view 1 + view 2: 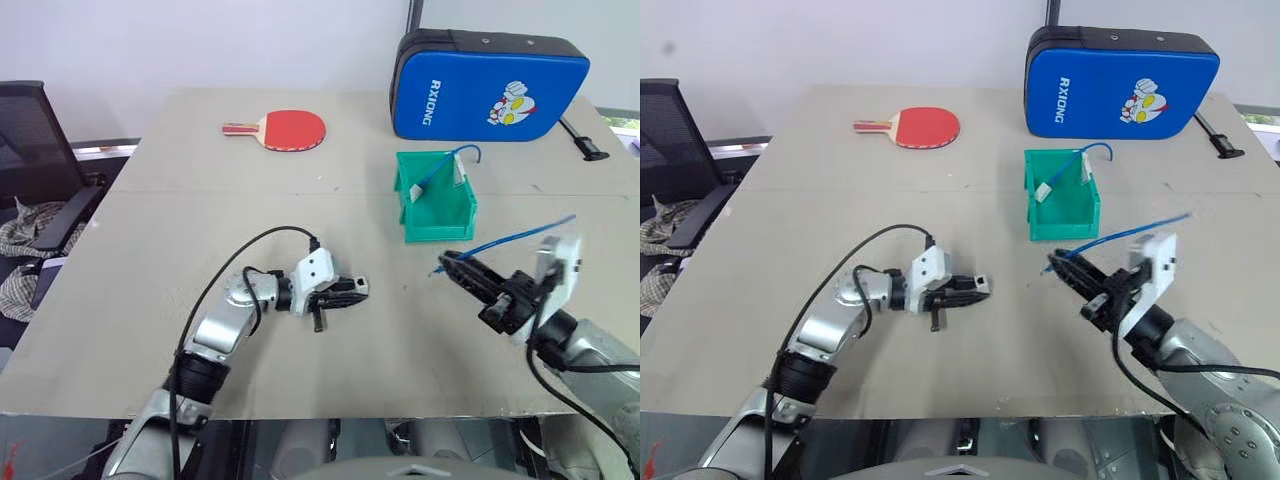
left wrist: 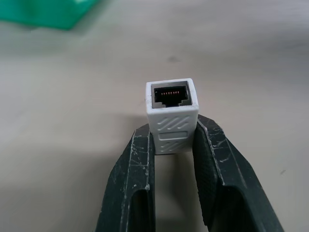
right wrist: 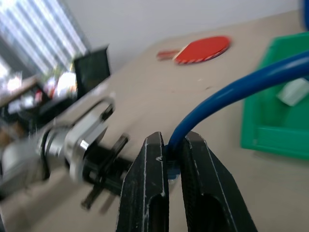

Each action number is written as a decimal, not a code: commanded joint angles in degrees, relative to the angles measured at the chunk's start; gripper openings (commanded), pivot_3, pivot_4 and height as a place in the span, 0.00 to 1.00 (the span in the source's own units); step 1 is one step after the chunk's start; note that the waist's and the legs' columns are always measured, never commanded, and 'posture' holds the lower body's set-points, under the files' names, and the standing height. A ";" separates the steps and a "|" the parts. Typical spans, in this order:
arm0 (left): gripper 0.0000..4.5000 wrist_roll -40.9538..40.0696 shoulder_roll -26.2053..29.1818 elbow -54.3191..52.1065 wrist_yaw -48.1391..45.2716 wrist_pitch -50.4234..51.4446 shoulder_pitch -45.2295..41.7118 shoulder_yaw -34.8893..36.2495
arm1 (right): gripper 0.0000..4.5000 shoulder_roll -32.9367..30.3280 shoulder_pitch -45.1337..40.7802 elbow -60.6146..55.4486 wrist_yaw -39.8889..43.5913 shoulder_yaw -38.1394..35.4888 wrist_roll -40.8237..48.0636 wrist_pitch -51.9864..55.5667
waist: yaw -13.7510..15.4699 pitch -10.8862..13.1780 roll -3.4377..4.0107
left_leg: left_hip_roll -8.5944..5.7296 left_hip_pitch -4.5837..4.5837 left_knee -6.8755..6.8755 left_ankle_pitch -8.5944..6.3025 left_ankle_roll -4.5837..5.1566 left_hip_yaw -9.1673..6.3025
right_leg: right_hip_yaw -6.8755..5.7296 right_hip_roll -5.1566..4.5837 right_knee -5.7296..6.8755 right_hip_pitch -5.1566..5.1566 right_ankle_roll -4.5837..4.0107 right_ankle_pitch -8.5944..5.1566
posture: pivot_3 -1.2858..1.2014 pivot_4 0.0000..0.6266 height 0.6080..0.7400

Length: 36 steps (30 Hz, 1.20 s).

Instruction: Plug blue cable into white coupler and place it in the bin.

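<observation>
Left tool [image 2: 175,145]: we see its two black fingers clamped on the sides of the white coupler [image 2: 172,115], low centre-left of the left eye view, just above the table [image 1: 150,260].
White coupler: its dark socket, gold contacts showing, opens upward, so its long axis runs across the fingers; in the head views that end faces up, toward the cameras.
Right tool [image 3: 175,159]: fingers together on the blue cable [image 3: 227,92] near its end; lower right of the left eye view, tip aimed toward frame left.
Blue cable: the free length arcs up and back to the right from the right tool [image 1: 463,264]; the plug itself is only partly in view past the fingers, so we cannot tell how it is turned.
Key relation: the two tools face each other across a bare gap at mid-frame, well apart; we judge plug and socket not yet aligned.
Bin [image 1: 436,228]: green, upper centre-right, nearer the right tool; it already holds another blue cable with white blocks.
Nearer arm for placing: the right, in our judgement.
</observation>
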 commanded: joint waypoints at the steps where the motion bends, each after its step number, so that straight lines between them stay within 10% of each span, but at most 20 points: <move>1: 0.11 1.51 -3.37 5.51 -3.23 -5.79 -5.03 -2.85 | 0.00 -3.50 -7.53 3.52 7.13 5.28 -8.02 1.77 | -0.03 0.00 0.00 | 0.00 0.01 0.02 0.00 0.00 -0.01 | 0.00 0.01 0.00 0.02 0.00 0.00 | 0.52 0.24 0.93; 10: 0.11 6.43 -8.35 21.76 -7.16 -17.85 -13.11 -6.00 | 0.00 -5.50 -20.89 15.25 20.80 18.71 -26.52 0.79 | -0.03 -0.01 -0.03 | -0.05 -0.11 0.10 -0.04 0.08 -0.12 | -0.10 0.06 0.00 0.01 0.00 0.23 | 0.52 0.24 0.93; 36: 0.11 6.95 -8.58 10.34 -5.77 -11.53 -9.09 -6.11 | 0.00 -6.31 -21.91 20.77 34.91 28.45 -42.20 3.42 | -0.02 -0.13 -0.03 | -0.04 0.01 0.22 -0.09 0.15 -0.18 | -0.18 0.01 0.01 0.17 0.08 0.14 | 0.52 0.24 0.93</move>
